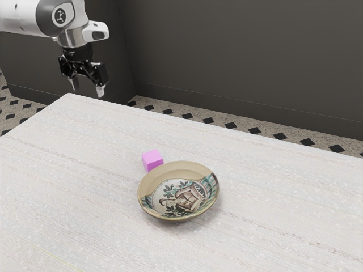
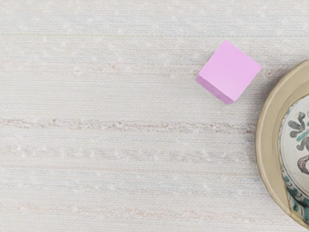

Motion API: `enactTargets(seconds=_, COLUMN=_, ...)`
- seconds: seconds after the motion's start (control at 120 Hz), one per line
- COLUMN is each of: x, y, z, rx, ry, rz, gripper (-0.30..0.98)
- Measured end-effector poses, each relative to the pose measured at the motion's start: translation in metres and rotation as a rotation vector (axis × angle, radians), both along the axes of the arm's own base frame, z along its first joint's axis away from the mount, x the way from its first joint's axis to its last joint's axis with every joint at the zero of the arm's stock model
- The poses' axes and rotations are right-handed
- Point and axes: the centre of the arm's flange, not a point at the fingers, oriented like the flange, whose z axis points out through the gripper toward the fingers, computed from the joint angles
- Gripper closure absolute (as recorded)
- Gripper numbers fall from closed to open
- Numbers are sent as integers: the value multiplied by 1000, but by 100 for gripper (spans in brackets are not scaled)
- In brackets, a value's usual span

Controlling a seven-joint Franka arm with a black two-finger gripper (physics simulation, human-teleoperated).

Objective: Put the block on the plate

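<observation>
Your hand (image 1: 88, 88) is spread wide with nothing between its fingers. Your smooth pink block (image 2: 229, 71), a plain cube, sits on the pale, streaky, rough-grained surface (image 1: 68, 187), just beside the round, deep-rimmed plate (image 1: 148, 182) painted with leaves and a figure.

Tool (image 1: 88, 91): fingers (image 1: 100, 90) apart, raised at exterior view's upper left
Block (image 1: 152, 160): pink, just beside plate (image 1: 164, 173)
Plate: painted, upright on surface (image 1: 68, 170)
</observation>
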Motion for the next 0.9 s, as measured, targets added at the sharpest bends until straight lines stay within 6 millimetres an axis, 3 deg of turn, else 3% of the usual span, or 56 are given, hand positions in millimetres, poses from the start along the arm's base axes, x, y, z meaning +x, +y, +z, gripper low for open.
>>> enactTargets(seconds=0.292, x=5, y=-1, z=-8, rx=-7, ry=9, rz=-12, gripper=0)
enactTargets(seconds=0.467, x=25, y=-33, z=-26, rx=-61, ry=15, rz=85, gripper=0)
enactTargets(seconds=0.567, x=45, y=-48, z=-46, rx=-71, ry=26, rz=180, gripper=0)
enactTargets(seconds=0.675, x=64, y=-51, z=-83, rx=-72, ry=47, rz=310, gripper=0)
enactTargets(seconds=0.817, x=79, y=-64, z=-119, rx=-77, ry=58, rz=471, gripper=0)
enactTargets(seconds=0.9, x=86, y=-59, z=-139, rx=-80, ry=72, rz=569, gripper=0)
